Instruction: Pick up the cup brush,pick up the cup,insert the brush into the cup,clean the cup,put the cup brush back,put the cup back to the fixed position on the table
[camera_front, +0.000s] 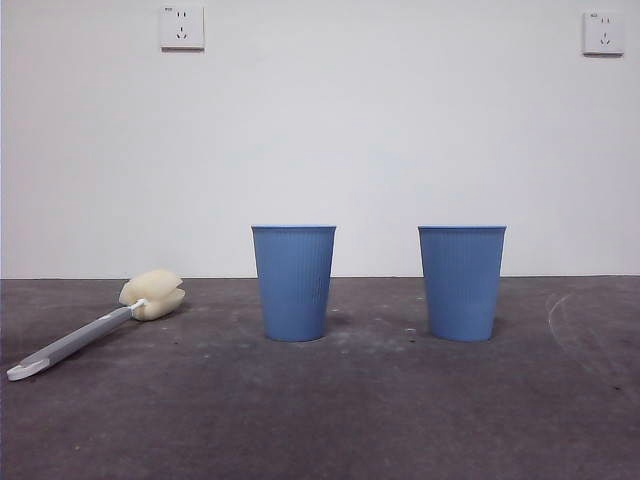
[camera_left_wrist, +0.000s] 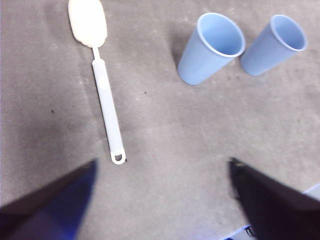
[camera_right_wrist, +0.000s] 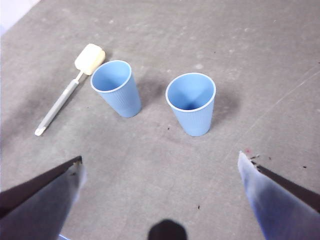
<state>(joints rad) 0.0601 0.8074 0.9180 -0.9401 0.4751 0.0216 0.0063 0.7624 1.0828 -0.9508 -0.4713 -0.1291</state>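
The brush (camera_front: 95, 325) lay flat on the counter (camera_front: 400, 420) beside two upright cups (camera_front: 294, 282); the left gripper (camera_left_wrist: 162, 200) and right gripper (camera_right_wrist: 160, 200) hovered above, spread, holding nothing.

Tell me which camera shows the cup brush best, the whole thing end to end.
The left wrist view: the cup brush fills much of the picture from above, sponge head to hanging loop. The right wrist view shows the whole brush but small, beside a cup. The front view sees it low and foreshortened on the table.
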